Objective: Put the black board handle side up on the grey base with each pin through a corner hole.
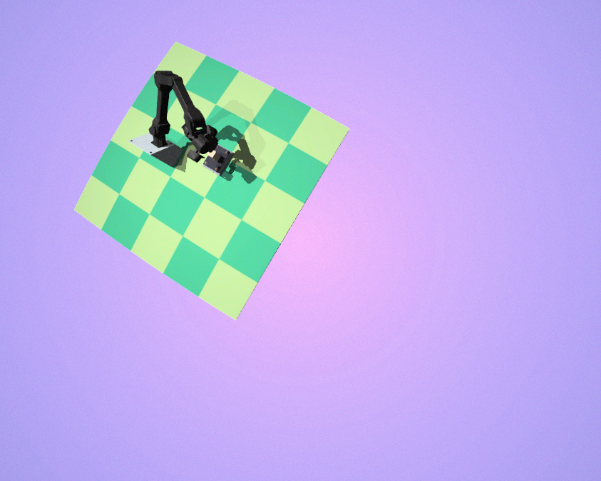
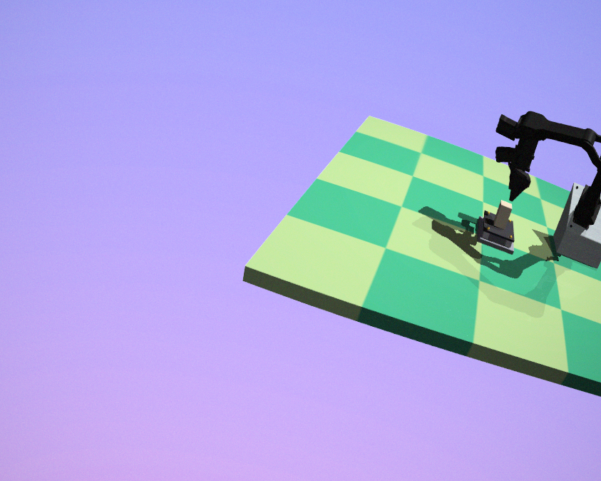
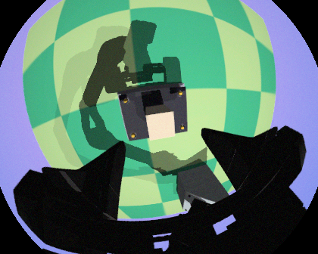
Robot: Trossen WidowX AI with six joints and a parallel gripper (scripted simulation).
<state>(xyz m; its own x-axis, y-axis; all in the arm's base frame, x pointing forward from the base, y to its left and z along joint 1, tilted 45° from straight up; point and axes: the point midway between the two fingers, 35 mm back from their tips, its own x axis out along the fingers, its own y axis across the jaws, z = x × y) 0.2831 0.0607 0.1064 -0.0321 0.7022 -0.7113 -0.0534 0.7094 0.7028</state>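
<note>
1. The black board (image 1: pixel 220 165) (image 2: pixel 492 232) (image 3: pixel 137 121) sits handle up on the grey base (image 2: pixel 489 245), a gold pin showing at each corner; I judge it seated.
2. It looks stiff and fairly light. The square handle (image 1: pixel 217 158) (image 2: pixel 502 215) (image 3: pixel 160 125) is where I'd grip, on opposite flat sides, pulling straight up lest the pins bind.
3. My gripper (image 1: pixel 205 156) (image 2: pixel 511 200) (image 3: pixel 164 138) is about fully open, holding nothing, above the handle.
4. Around it lies the checkered table top (image 1: pixel 212 222) (image 2: pixel 424 285) (image 3: pixel 201 45); next, I'd back farther away.

The board (image 1: pixel 222 166) (image 2: pixel 492 232) (image 3: pixel 135 119) hides the posts in the wrist view; the exterior view crops the table (image 1: pixel 212 222) (image 2: pixel 430 290) (image 3: pixel 201 41)
</note>
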